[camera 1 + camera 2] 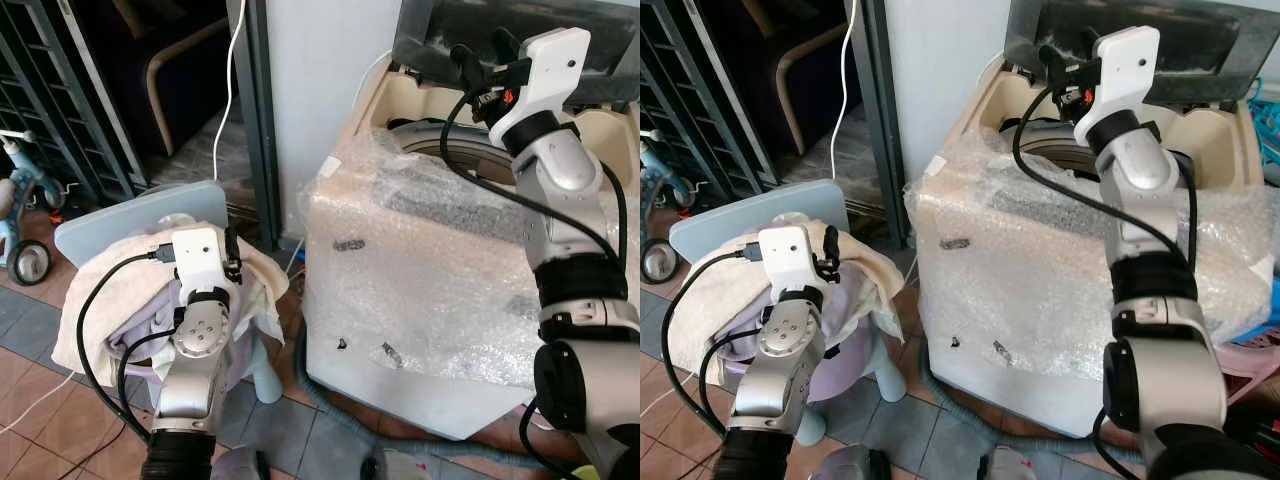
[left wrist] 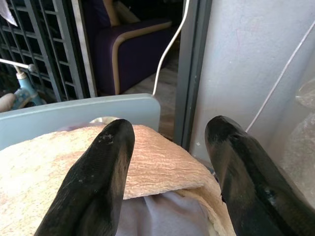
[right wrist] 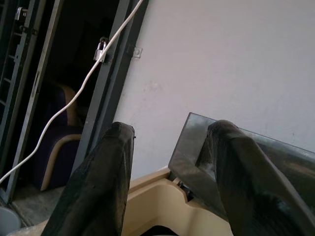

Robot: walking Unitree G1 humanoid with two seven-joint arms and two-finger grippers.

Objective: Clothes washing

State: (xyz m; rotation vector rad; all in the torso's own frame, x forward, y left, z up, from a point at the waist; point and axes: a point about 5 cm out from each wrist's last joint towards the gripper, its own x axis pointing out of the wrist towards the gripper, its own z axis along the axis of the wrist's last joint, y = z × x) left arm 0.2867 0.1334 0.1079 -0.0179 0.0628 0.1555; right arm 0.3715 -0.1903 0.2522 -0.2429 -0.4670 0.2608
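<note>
The clothes (image 1: 110, 300) are sitting in a heap on a pale blue chair (image 1: 110, 225): a cream textured towel over something lilac. The left gripper (image 2: 170, 172) is hovering over them, fingers spread, holding nothing. The right gripper (image 3: 167, 182) is hanging over the bubble-wrapped washer (image 1: 430, 270), lid (image 1: 1200, 40) up, fingers also apart and empty. No readable writing anywhere.

Home laundry corner, washing machine (image 1: 430, 300), tricycle (image 1: 25, 215), tiled floor (image 1: 50, 410)

Silver jointed arms, white wrist housings, looping black cables, black-fingered left claw (image 2: 167, 177), right claw (image 3: 170, 182)
</note>
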